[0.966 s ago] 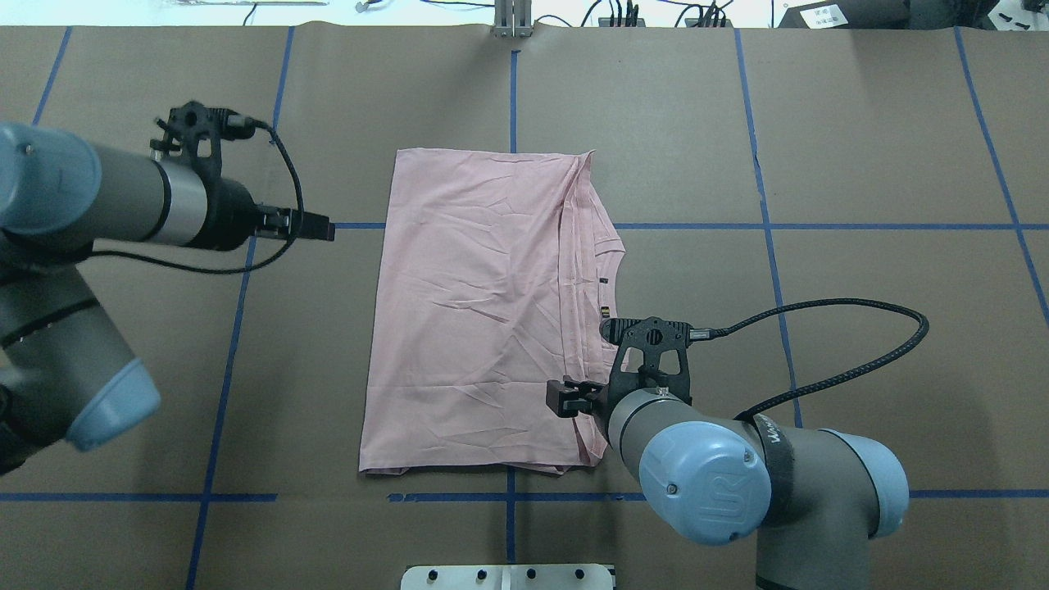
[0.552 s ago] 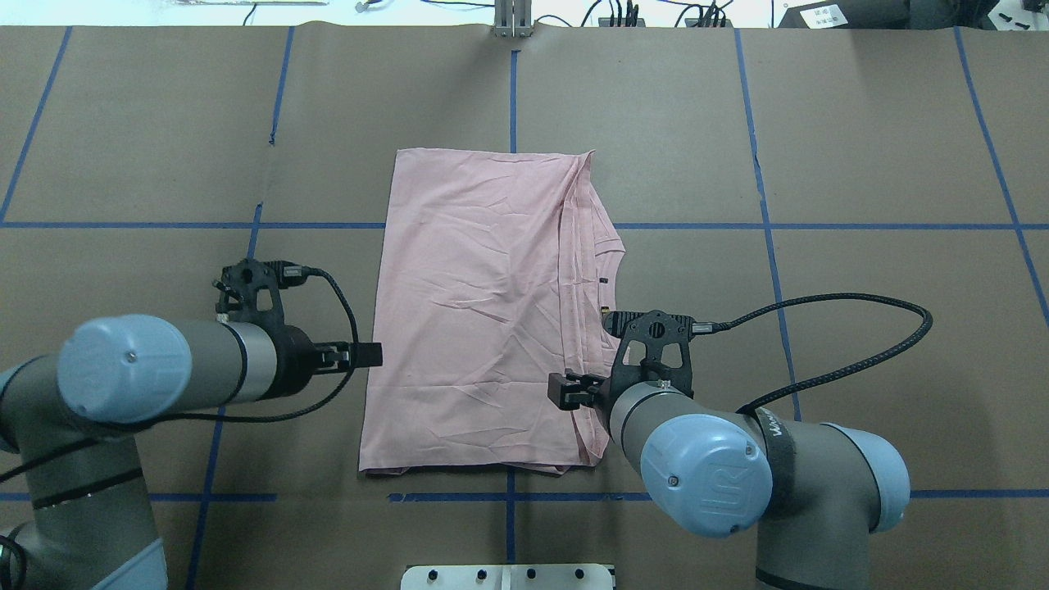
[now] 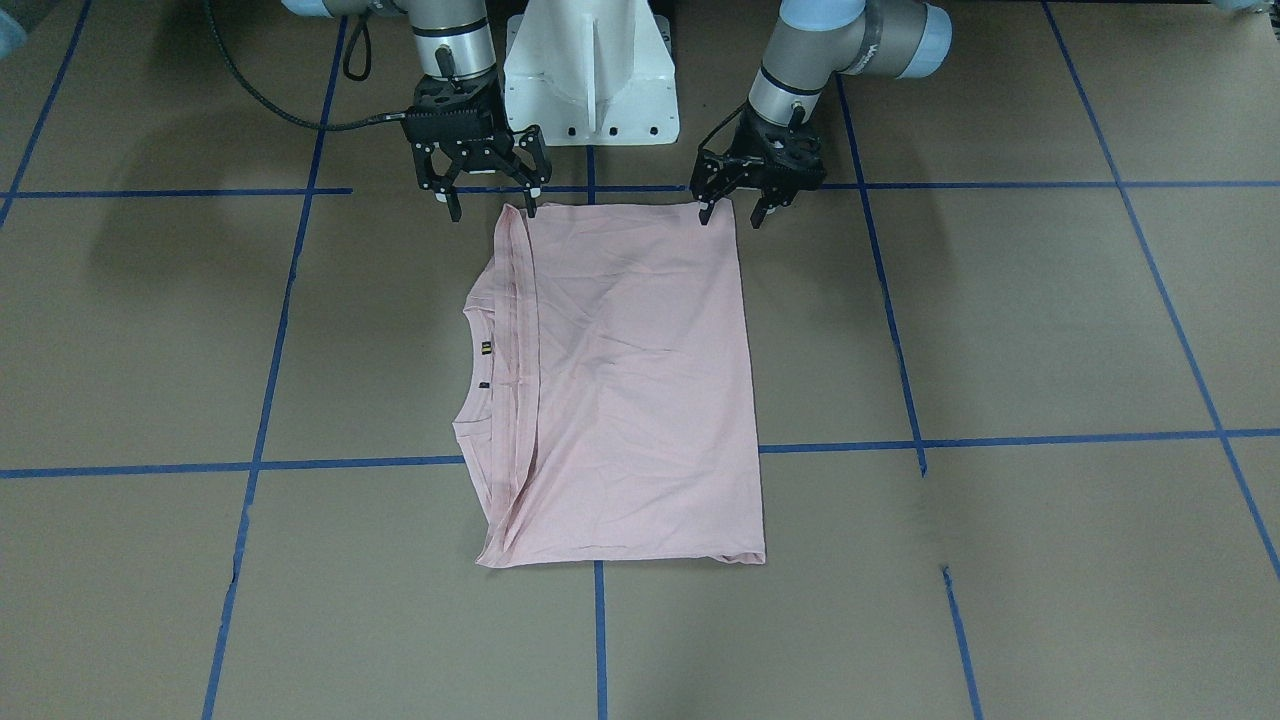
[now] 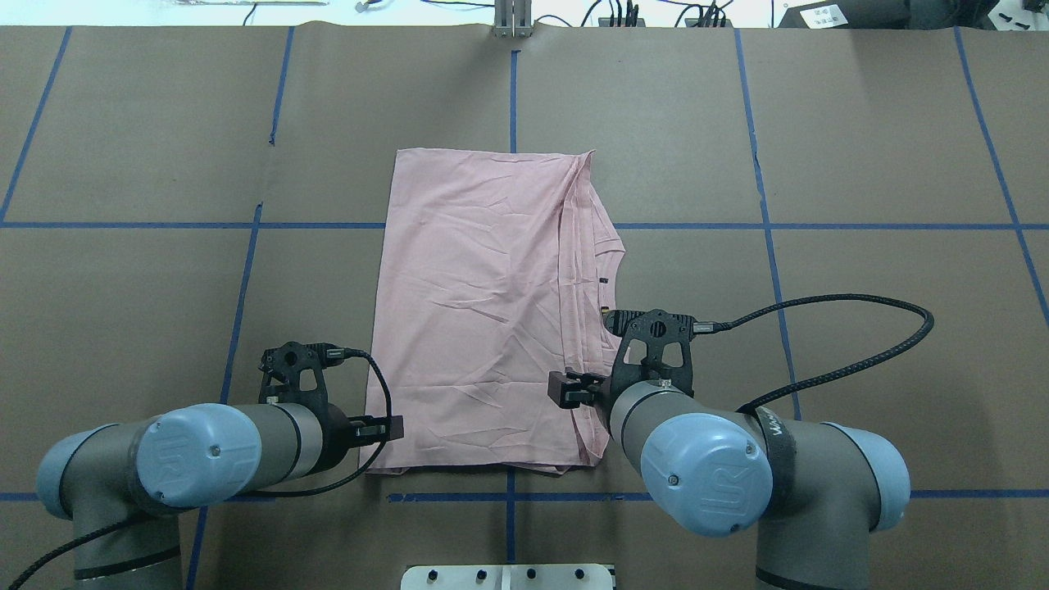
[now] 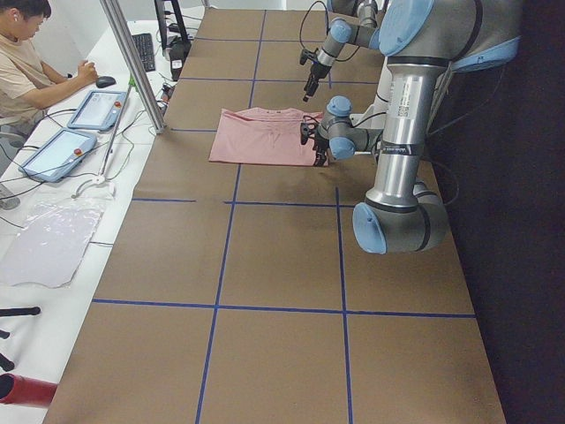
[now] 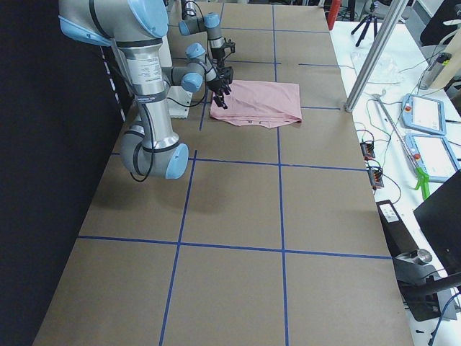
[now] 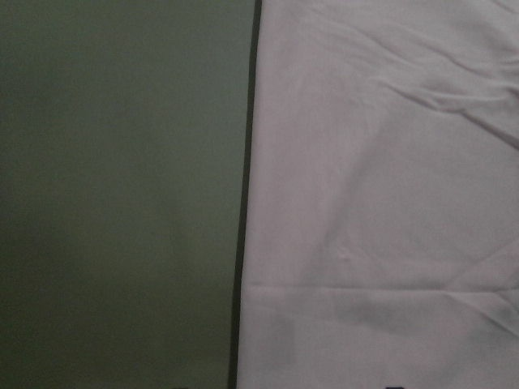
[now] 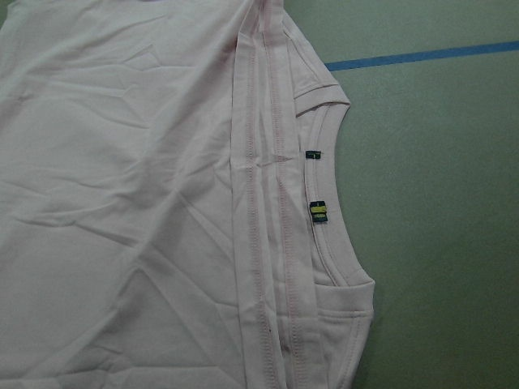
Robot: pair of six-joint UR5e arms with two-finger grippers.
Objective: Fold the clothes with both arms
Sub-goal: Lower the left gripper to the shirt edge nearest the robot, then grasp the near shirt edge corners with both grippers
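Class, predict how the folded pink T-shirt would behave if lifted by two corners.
Probably floppy: the T-shirt lies flat and creased, so it should sag between grips. Its stacked layers would likely slide apart or unfold.
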